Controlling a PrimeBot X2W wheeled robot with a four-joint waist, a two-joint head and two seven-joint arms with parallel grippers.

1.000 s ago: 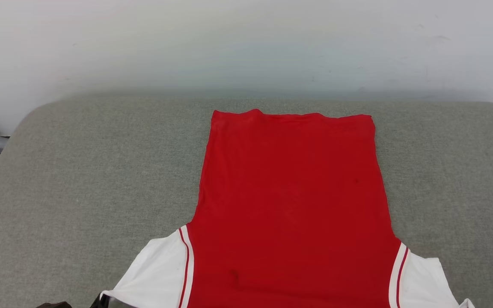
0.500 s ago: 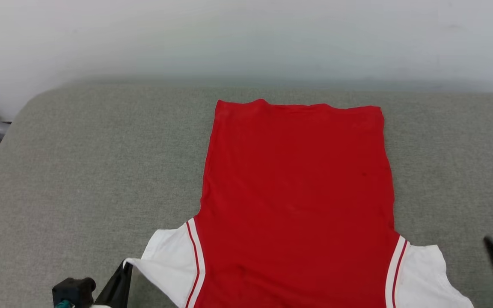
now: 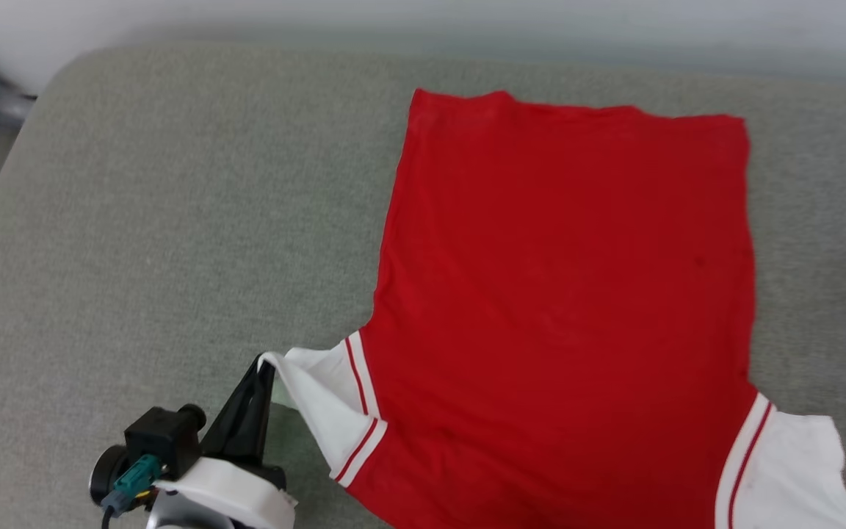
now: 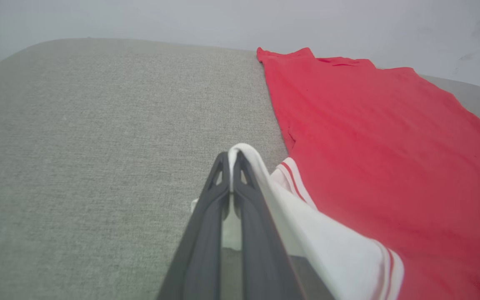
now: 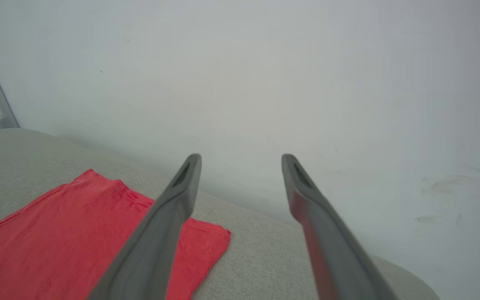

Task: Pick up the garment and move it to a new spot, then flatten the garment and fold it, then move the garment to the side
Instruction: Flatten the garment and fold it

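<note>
Much bare cushion (image 3: 136, 257) left of garment (image 3: 562, 294)

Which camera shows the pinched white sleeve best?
The left wrist view: the white fabric sleeve sits close, pinched in the left end effector. The head view shows it smaller, from above; the right wrist view shows the jersey's red body instead.
</note>
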